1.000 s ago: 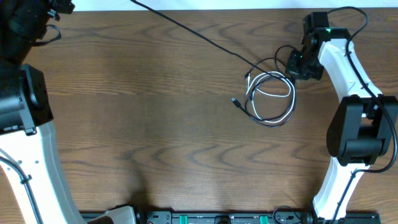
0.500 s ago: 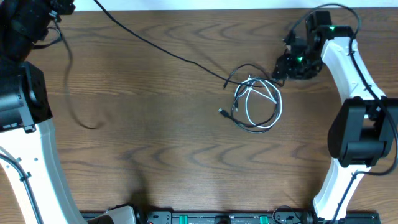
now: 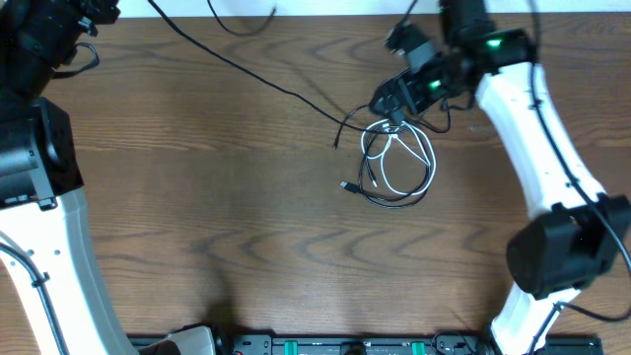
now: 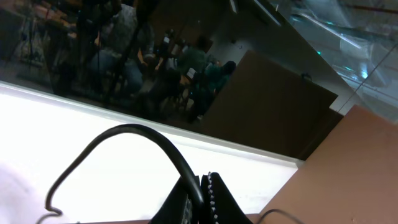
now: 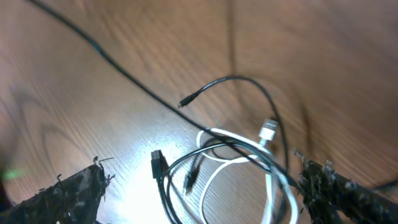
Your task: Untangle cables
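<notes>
Wooden table (image 3: 197, 217), tangle (image 3: 372, 168) at two o'clock: left tool (image 4: 203, 186) pinches the long black cable (image 3: 266, 81); right tool (image 5: 202, 183), spread, should take the white cable (image 5: 268, 130).

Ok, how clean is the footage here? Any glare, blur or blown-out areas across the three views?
Overhead: evenly lit and sharp except for the blurred right arm, the cables read clearly on the table. Right wrist: soft and blurred, with a bright glare patch on the table near the white cable. Left wrist: aimed off the table, white band blown out, background dark, black cable in silhouette.
</notes>
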Tool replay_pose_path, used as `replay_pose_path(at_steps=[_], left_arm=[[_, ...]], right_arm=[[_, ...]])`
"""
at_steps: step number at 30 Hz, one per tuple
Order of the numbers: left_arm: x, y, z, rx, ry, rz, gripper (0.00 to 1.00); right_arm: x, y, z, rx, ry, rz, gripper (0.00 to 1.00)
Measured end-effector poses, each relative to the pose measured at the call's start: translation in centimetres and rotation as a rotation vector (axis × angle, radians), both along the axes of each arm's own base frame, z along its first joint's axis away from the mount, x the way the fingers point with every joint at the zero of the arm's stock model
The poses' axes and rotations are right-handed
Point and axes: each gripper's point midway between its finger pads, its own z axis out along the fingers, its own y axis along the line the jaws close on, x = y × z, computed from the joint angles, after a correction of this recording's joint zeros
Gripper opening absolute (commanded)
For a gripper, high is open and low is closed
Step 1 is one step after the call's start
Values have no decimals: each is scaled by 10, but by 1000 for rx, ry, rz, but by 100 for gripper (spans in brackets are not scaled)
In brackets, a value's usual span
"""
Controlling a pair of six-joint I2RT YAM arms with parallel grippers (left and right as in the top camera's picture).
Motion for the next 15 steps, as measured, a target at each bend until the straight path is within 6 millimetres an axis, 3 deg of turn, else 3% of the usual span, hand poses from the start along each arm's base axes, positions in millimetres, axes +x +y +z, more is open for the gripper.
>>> replay_pose_path(at_steps=[4, 9, 15], left_arm=[[0, 0, 0, 0, 0, 0, 7], [0, 0, 0, 0, 0, 0, 7], [0, 0, 0, 1, 0, 0, 7]], right_arm=[[2, 27, -32, -21, 8, 95, 97], [13, 65, -78, -26, -17, 189, 79], [-4, 90, -143, -68, 89, 256, 37]])
